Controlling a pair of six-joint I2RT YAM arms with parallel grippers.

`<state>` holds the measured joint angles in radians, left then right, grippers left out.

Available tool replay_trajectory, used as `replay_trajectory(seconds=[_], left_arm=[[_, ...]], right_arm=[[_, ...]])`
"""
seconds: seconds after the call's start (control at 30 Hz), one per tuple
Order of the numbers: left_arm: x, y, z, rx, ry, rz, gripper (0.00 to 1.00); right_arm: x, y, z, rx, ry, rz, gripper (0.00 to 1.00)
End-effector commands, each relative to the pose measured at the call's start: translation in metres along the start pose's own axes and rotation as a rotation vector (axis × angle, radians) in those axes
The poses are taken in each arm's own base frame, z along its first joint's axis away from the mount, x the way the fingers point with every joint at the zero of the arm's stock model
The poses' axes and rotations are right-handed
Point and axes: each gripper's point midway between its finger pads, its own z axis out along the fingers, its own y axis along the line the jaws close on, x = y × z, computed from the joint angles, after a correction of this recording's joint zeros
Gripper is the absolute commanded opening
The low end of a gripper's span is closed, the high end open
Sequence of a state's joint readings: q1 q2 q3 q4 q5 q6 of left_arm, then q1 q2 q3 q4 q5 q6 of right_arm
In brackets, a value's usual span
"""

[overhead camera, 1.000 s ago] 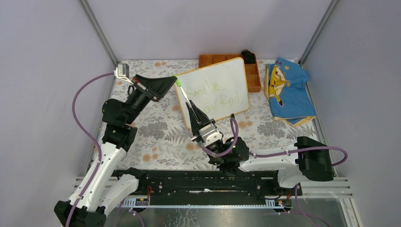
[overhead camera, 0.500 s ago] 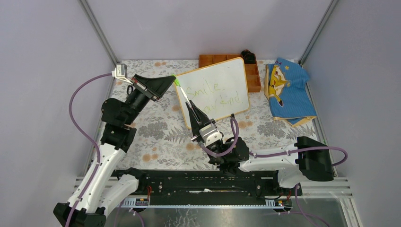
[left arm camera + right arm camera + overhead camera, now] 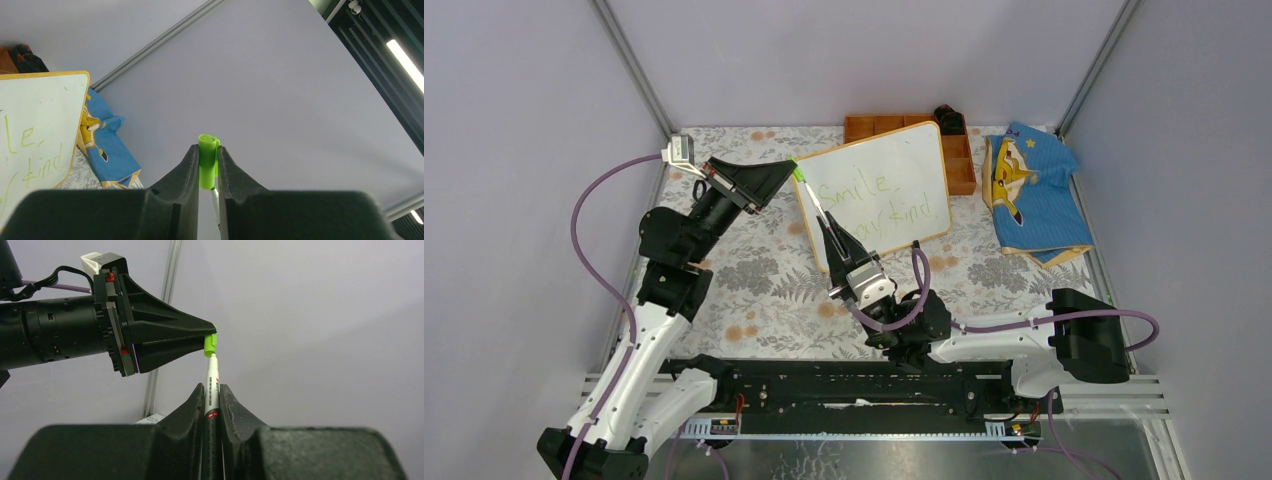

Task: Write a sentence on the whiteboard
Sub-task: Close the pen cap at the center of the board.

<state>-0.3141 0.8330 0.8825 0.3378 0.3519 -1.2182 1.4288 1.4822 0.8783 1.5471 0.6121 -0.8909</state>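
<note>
The whiteboard (image 3: pixel 904 150) lies tilted on the floral table, and the sentence (image 3: pixel 879 200) in pale yellow-green reads "Smile stay kind" in two lines. Above the board's left corner, my left gripper (image 3: pixel 792 168) is shut on a bright green marker cap (image 3: pixel 800 174). My right gripper (image 3: pixel 828 222) is shut on the white-and-black marker (image 3: pixel 814 200), pointing up at the cap. In the right wrist view the marker (image 3: pixel 212 385) has its tip right at the mouth of the cap (image 3: pixel 210 344). The left wrist view shows the cap (image 3: pixel 208 160) pinched between the fingers, with the whiteboard (image 3: pixel 40 115) at left.
An orange compartment tray (image 3: pixel 959 160) sits behind the board, with a small black object (image 3: pixel 949 117) at its far end. A blue printed cloth (image 3: pixel 1029 190) lies at the right. Lilac walls close in the table on three sides.
</note>
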Motion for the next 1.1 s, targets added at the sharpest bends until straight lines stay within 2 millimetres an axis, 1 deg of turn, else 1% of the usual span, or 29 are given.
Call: replay_trajectory(seconds=[0.0,1.07], left_arm=[[-0.0007,-0.019,-0.0016,0.063,0.005,0.019,0.0],[-0.0056,-0.0287,-0.0006,0.082,-0.008,0.027,0.0]], right_arm=[[-0.0375,-0.0291,0.0073,0.113,-0.104,0.121,0.0],[-0.032,-0.0234,0.007,0.095,-0.084,0.12,0.0]])
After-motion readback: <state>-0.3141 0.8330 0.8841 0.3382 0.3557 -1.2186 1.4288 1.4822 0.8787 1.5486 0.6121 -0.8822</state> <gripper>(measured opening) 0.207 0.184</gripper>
